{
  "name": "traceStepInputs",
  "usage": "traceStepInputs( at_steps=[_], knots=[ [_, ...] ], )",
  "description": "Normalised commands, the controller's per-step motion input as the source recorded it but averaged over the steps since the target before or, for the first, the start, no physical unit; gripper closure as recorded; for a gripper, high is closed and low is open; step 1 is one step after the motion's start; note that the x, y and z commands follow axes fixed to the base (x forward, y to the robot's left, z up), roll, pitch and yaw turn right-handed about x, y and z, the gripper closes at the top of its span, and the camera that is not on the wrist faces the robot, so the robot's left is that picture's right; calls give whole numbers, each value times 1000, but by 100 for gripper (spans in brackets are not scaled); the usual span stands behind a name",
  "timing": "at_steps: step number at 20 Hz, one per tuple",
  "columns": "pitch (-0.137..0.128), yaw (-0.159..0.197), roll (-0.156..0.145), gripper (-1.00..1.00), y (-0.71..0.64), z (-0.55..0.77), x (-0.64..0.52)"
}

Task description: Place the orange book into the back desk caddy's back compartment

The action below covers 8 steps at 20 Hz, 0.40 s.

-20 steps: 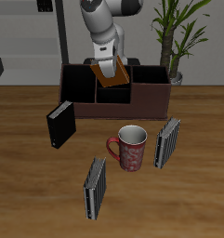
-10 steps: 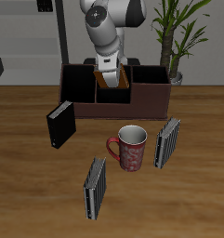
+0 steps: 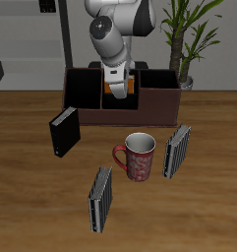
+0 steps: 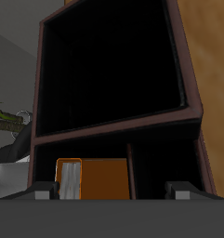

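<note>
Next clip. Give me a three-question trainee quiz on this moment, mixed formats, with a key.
1. True or false: the orange book lies flat on the table beside the red mug.
2. Which holds the orange book? A) the caddy B) the mug C) the black book
3. Fill in: two grey striped books stand on the ____.

Key
1. False: it stands upright, released from the pincer, in the back desk caddy.
2. A
3. table
</note>
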Motion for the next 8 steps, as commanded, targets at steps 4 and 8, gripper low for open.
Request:
traceStepInputs(
  at_steps=[4,8],
  knots=[
    [9,-26,23,-100,60,-55,78],
    [-66,-87,41,-100,14,262,71]
  ],
)
